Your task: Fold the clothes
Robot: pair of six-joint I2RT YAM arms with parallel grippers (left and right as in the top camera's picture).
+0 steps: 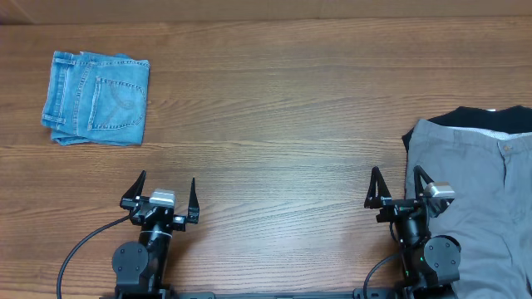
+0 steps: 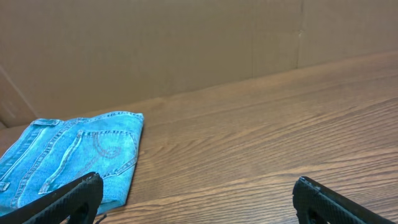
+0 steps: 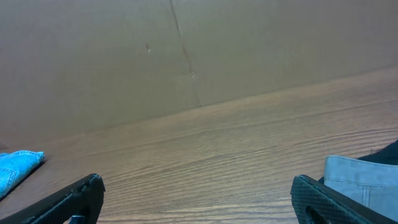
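Observation:
The grey clothes [image 1: 478, 178] lie spread at the table's right edge, with a buttoned waistband and white lining toward the back. They run off the frame to the right. A corner shows in the right wrist view [image 3: 360, 177]. My right gripper [image 1: 396, 189] is open and empty, just left of the grey cloth, its right finger at the cloth's edge; it also shows in its wrist view [image 3: 198, 199]. My left gripper [image 1: 162, 193] is open and empty at the front left, over bare wood [image 2: 196, 199].
Folded light-blue denim jeans [image 1: 96, 98] lie at the back left and show in the left wrist view [image 2: 68, 158]. A black garment [image 1: 490, 118] lies under the grey cloth's back edge. A brown cardboard wall [image 3: 186, 56] stands behind the wooden table [image 1: 283, 108].

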